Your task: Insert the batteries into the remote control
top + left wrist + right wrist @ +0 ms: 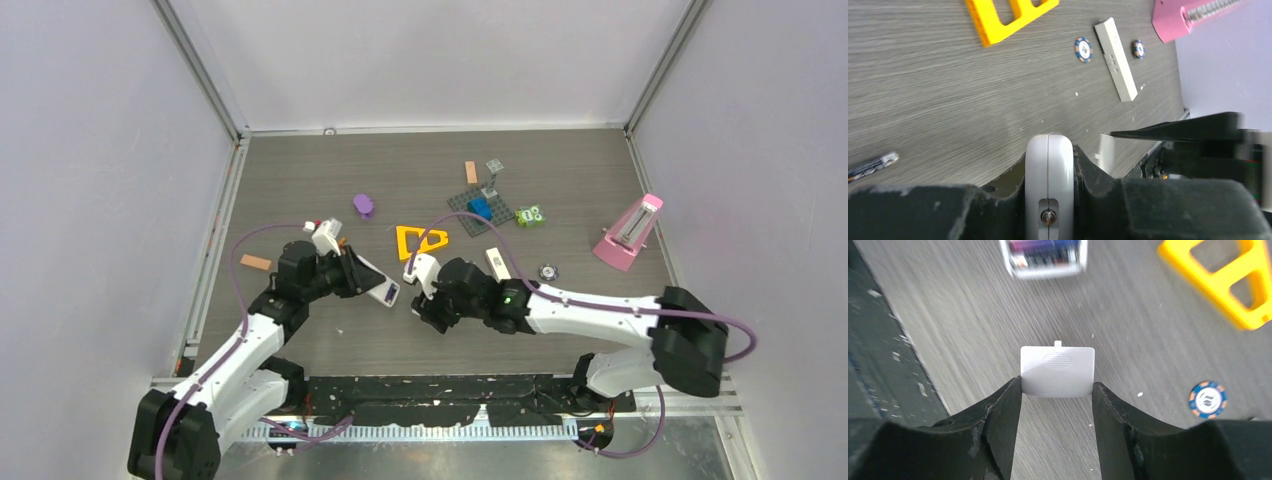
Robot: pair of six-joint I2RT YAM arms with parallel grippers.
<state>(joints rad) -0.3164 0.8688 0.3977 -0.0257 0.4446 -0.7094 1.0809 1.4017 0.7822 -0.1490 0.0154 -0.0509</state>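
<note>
White remote ×1, clamped in left pincer | cover ×1, held by right pincer | loose battery ×1

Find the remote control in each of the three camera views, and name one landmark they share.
Top view: the remote control is just left of centre, in the left gripper.
Left wrist: bottom centre, its rounded white edge clamped between the fingers.
Right wrist: top edge, left of centre, blurred, beyond the white cover the right gripper holds.
Shared landmark: the yellow triangle.
</note>
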